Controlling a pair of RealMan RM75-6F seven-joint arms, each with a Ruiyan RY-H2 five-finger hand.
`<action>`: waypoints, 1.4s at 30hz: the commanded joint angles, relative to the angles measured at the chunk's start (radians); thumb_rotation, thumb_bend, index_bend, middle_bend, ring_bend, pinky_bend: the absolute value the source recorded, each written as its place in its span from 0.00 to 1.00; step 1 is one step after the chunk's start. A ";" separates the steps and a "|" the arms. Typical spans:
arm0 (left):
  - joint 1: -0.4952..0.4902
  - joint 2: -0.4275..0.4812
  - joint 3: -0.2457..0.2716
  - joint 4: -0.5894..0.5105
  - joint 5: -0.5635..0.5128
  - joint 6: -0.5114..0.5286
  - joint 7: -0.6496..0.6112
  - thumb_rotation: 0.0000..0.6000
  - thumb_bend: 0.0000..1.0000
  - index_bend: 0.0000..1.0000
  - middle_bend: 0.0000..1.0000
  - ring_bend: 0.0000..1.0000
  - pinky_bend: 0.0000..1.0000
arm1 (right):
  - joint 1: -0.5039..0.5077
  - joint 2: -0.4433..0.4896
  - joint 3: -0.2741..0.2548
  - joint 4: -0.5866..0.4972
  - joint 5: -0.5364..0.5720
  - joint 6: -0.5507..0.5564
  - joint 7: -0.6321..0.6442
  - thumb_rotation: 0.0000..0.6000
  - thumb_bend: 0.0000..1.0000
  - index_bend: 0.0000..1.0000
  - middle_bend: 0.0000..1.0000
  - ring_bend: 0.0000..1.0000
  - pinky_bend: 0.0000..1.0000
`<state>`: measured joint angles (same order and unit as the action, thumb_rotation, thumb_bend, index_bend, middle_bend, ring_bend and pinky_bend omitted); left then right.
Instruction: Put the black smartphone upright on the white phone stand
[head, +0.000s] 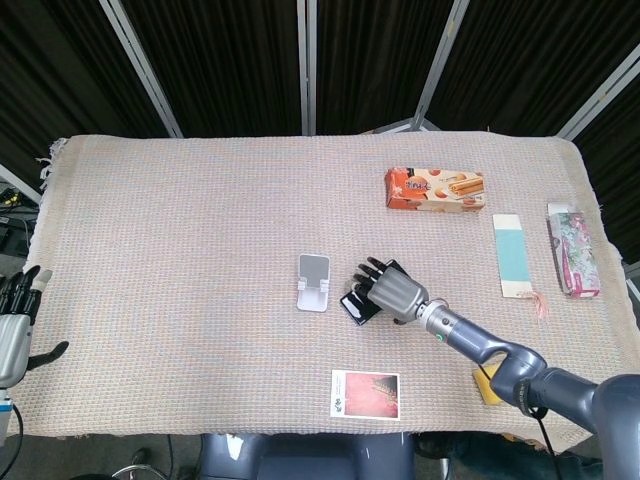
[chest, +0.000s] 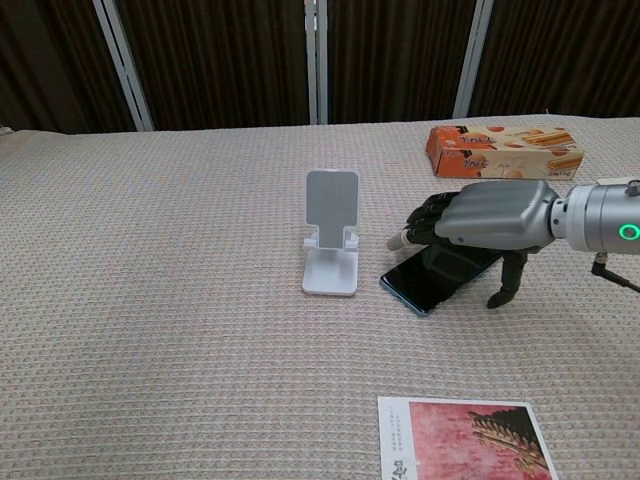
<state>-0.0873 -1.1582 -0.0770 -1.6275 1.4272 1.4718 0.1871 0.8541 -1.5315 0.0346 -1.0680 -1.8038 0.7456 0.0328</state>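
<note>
Woven beige table cloth (head: 180, 230), full width of table, dark curtain panels behind.
Right hand (head: 393, 293): palm down over black smartphone (chest: 428, 281), fingers spread, thumb lowered beside the near edge; no grasp visible, holds nothing.
Left hand (head: 14, 330): at table's near left edge, fingers apart, empty.
Orange biscuit box (head: 435, 189): far right.
Floral case (head: 572, 248): right edge.
Black smartphone: flat on cloth, just right of stand, partly covered by right hand.
Red card (head: 365, 394): near edge.
White phone stand (head: 314, 281): centre, upright, unoccupied.
</note>
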 joint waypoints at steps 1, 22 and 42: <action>-0.001 0.000 0.000 0.001 -0.001 0.000 0.001 1.00 0.00 0.00 0.00 0.00 0.00 | 0.014 -0.024 -0.014 0.037 0.007 0.004 -0.004 1.00 0.03 0.11 0.12 0.05 0.05; -0.006 -0.006 0.003 0.004 -0.012 -0.007 0.009 1.00 0.00 0.00 0.00 0.00 0.00 | 0.006 -0.103 -0.077 0.234 -0.027 0.226 -0.068 1.00 0.13 0.45 0.51 0.42 0.25; 0.005 0.035 0.017 -0.031 0.035 0.023 -0.063 1.00 0.00 0.00 0.00 0.00 0.00 | 0.011 0.109 0.002 -0.086 -0.137 0.486 -0.625 1.00 0.14 0.47 0.51 0.43 0.34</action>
<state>-0.0823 -1.1240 -0.0599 -1.6582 1.4617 1.4950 0.1257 0.8523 -1.4662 -0.0007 -1.0749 -1.9086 1.2010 -0.4623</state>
